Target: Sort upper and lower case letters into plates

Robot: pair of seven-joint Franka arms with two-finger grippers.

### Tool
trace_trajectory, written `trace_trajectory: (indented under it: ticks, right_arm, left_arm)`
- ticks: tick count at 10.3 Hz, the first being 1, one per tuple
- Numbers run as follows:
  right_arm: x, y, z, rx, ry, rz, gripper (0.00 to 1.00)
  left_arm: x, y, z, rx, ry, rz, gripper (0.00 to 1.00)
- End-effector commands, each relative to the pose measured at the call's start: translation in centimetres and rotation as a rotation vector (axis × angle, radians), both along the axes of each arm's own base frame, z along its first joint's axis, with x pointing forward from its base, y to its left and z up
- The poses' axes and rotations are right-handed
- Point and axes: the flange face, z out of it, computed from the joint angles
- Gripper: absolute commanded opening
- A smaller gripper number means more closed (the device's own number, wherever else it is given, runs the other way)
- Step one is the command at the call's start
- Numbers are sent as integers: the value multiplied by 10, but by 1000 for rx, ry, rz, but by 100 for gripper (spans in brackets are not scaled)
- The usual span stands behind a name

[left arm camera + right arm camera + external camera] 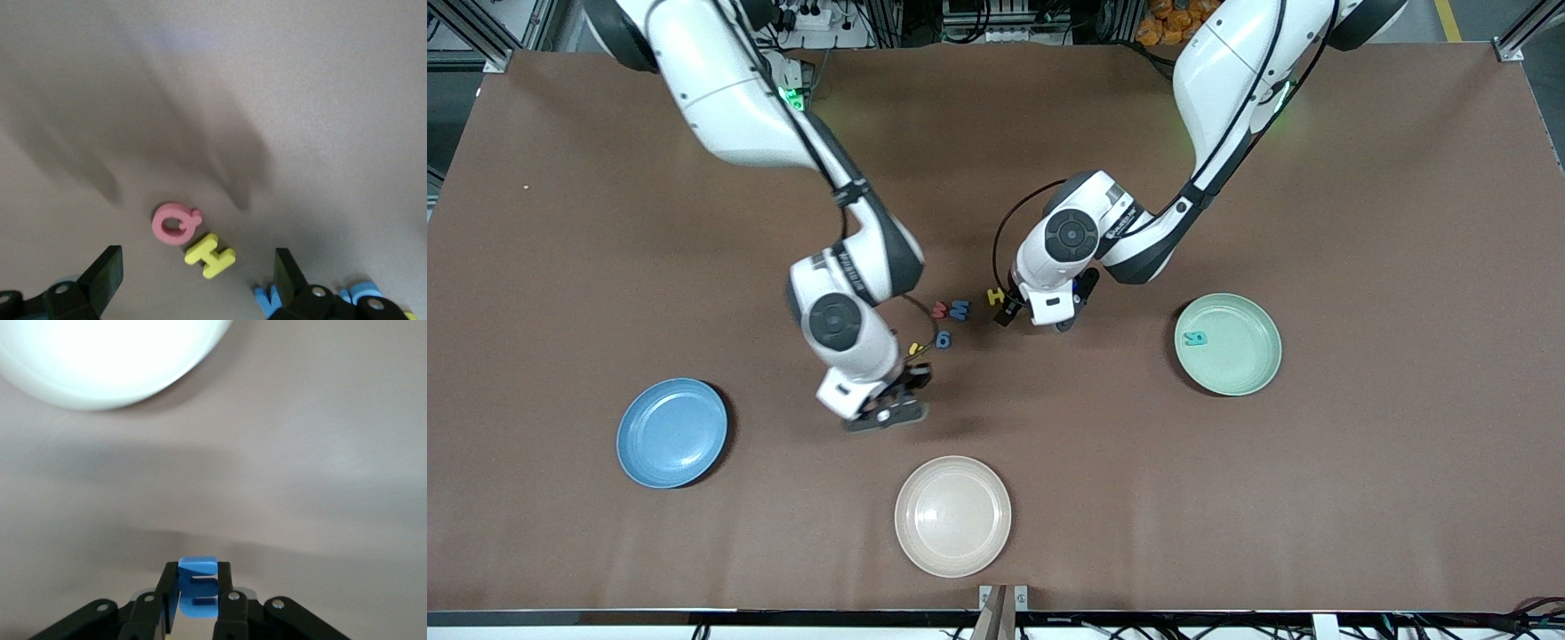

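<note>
The right gripper (197, 603) hangs over the tabletop (1227, 498) between the blue plate (671, 433) and the cream plate (952, 516). Only its wrist view shows its fingers pinching a blue letter (198, 587). The left gripper (197, 280) is wide open over a pink letter (174, 223) and a yellow letter (209, 255). A teal letter (1194, 338) lies in the green plate (1240, 378).

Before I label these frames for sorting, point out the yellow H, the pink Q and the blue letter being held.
yellow H (209, 255): left wrist view, on its crossbar.
pink Q (175, 223): left wrist view, on its ring.
blue letter (197, 587): right wrist view, on its face between the fingers.
</note>
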Motion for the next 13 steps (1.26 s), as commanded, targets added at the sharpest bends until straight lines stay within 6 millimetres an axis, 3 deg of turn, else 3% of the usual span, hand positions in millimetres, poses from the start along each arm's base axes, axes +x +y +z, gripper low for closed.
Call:
trace_trajectory:
  ticks: [1,3,4,5,7,9,10,11,13]
  right_arm:
    - [32,-117,9,-13,25,-42,0]
    - [46,-207,3,-27,46,-66,0]
    - [48,-242,2,-28,56,-62,0]
    - [46,-267,-5,-31,85,-23,0]
    - [39,-297,-11,-32,145,-31,0]
    - [40,-329,-9,-34,137,-15,0]
    - [40,-342,-10,-32,130,12,8]
    - [40,-345,-9,-33,129,10,94]
    - [40,-342,-10,-32,130,11,100]
  left_arm:
    - [-15,4,-17,21,-19,-6,100]
    - [-24,7,-33,0,-35,11,100]
    - [-28,5,-35,5,-28,20,100]
    - [-29,4,-35,6,-28,20,100]
    - [-34,1,-45,19,-22,10,100]
    - [-39,-2,-50,38,-33,-5,79]
    - [-41,-3,-52,46,-38,-11,72]
    - [-41,-2,-52,47,-39,-12,63]
    - [-40,-3,-52,46,-40,-13,58]
